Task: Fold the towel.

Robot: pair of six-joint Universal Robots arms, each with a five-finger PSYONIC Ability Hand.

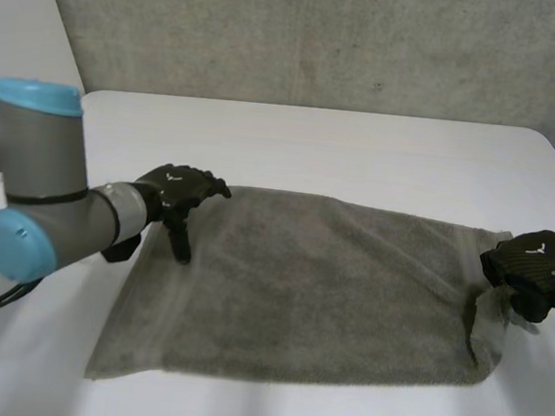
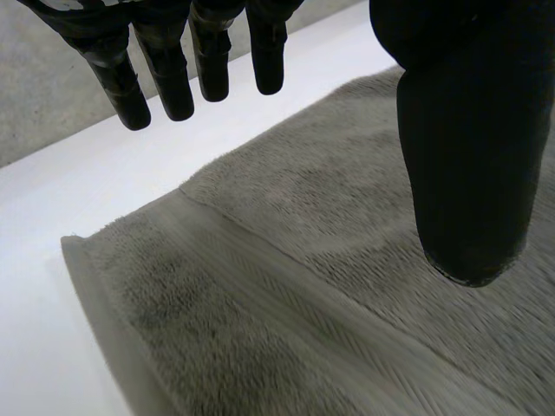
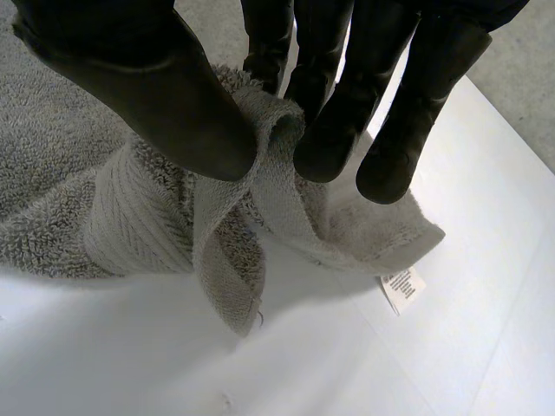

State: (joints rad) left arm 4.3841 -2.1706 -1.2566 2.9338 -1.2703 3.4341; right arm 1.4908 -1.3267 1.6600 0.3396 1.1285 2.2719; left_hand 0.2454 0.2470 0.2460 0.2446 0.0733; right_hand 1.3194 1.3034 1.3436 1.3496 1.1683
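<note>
1. A white label [image 3: 403,289] pokes from the grey towel's [image 1: 319,291] bunched right edge, pinched between the right hand's [image 1: 537,267] thumb and fingers.
2. The towel lies flat, its long axis running left to right.
3. The left hand [image 1: 176,190], fingers straight and apart from the thumb, hangs over the far left corner, perhaps touching it.
4. White worktop [image 1: 362,147], concrete wall [image 1: 324,35] behind.

Head camera looks down from behind; both wrist cameras hang close over the shared grey terry towel [image 1: 319,291], at nine and three o'clock.
</note>
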